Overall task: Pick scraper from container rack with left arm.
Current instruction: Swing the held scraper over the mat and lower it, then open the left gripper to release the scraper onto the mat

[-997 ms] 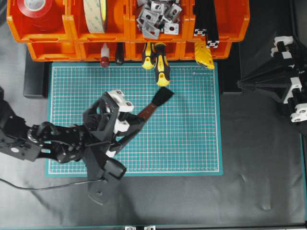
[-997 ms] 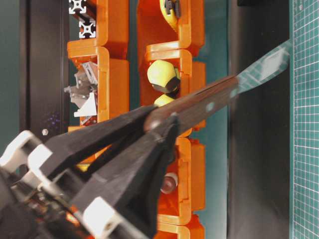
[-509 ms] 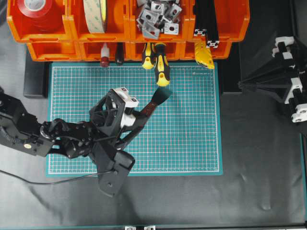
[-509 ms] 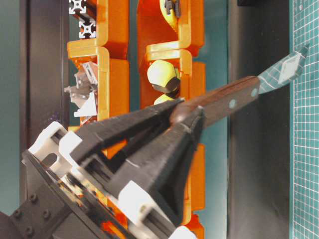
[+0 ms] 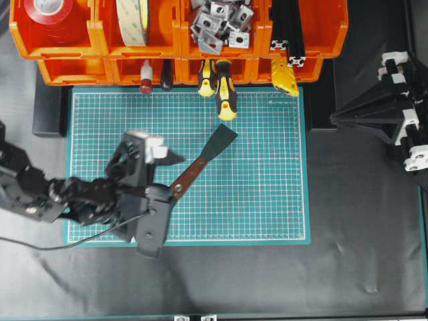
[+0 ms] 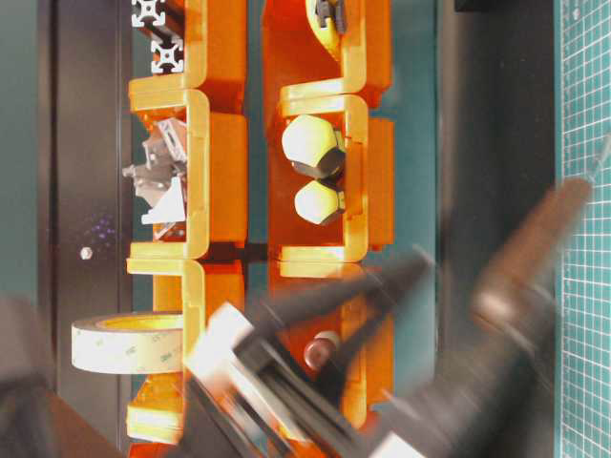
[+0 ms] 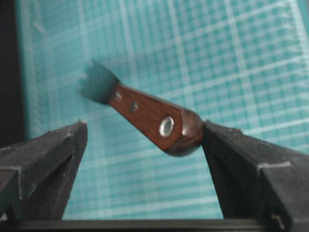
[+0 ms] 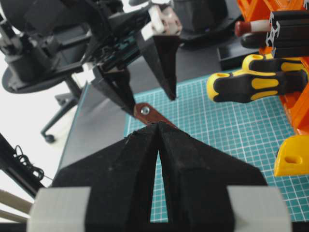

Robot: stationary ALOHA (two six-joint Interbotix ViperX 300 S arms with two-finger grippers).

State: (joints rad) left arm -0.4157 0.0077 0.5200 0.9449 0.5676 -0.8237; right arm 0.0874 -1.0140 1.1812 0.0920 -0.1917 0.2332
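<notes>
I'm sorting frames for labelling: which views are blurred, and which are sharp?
Table-level view: left gripper and scraper smeared by motion, container rack sharp. Left wrist view: scraper soft. Overhead view: crisp throughout.

Scraper and left pincer occupy mat; right half open.

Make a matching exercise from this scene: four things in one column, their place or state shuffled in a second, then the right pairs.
1. scraper
2. left gripper
3. right gripper
4. yellow-and-black screwdrivers

A. jaws closed together
B. poking out of the container rack
C. lying on the green cutting mat
D. jaws spread wide

Pairs: 1-C, 2-D, 3-A, 4-B
</notes>
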